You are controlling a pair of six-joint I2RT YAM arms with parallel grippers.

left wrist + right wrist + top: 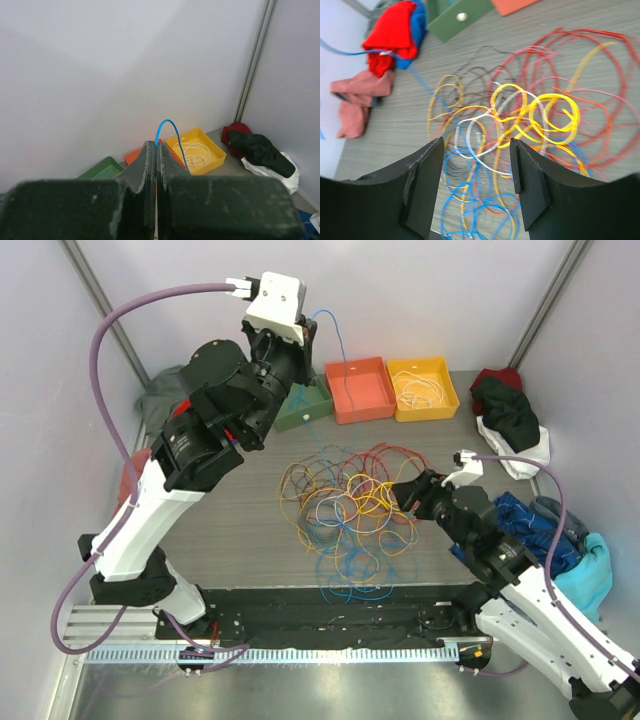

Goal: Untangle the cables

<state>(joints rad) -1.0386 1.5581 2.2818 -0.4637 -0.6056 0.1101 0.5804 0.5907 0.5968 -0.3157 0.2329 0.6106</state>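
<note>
The cables (345, 505) lie in a loose tangle of yellow, orange, red, blue, white and brown loops on the middle of the table, also seen in the right wrist view (520, 115). My left gripper (310, 332) is raised high at the back, shut on one blue cable (167, 122). That cable arcs out of its tips (156, 145) and hangs down in front of the trays. My right gripper (405, 495) hovers low over the right side of the tangle. It stands open (477, 150), with blue and white loops showing on the table between its fingers.
Along the back stand a green tray (308, 412), an orange tray (362, 390) and a yellow tray (448, 385) holding a coiled white cable. Clothes are piled at back right (510, 420), right (560, 540) and back left (160, 400).
</note>
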